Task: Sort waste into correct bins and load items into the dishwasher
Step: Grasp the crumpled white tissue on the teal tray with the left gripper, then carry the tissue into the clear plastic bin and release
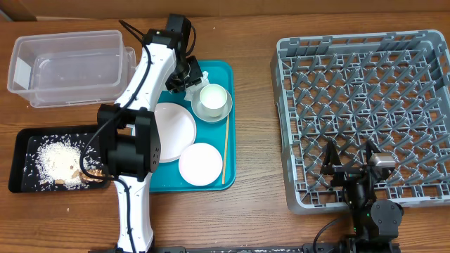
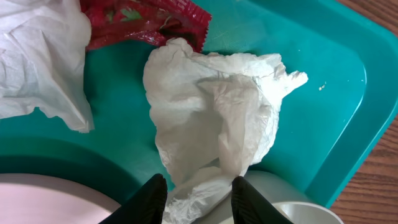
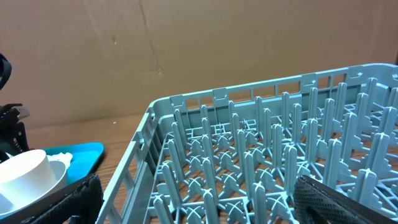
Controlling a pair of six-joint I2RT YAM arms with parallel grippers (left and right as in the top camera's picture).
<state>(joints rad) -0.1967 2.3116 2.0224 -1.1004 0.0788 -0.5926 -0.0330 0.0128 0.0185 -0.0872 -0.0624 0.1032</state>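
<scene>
At the back of the teal tray [image 2: 323,93], the left gripper [image 2: 198,198] stands with its two black fingers either side of a crumpled napkin [image 2: 211,106]. The paper's lower fold fills the gap, but I cannot tell whether it is truly pinched. A red wrapper [image 2: 143,22] lies just beside it. The paper seems meant for the clear tub [image 1: 70,63], since the black tray [image 1: 24,140] holds the rice crumbs [image 1: 60,158]. Over the near edge of the rack [image 1: 365,70], the right gripper [image 1: 349,158] hangs spread wide, holding nothing. It is probably placed there to take the large plate [image 1: 172,130] and cup [image 1: 213,98].
</scene>
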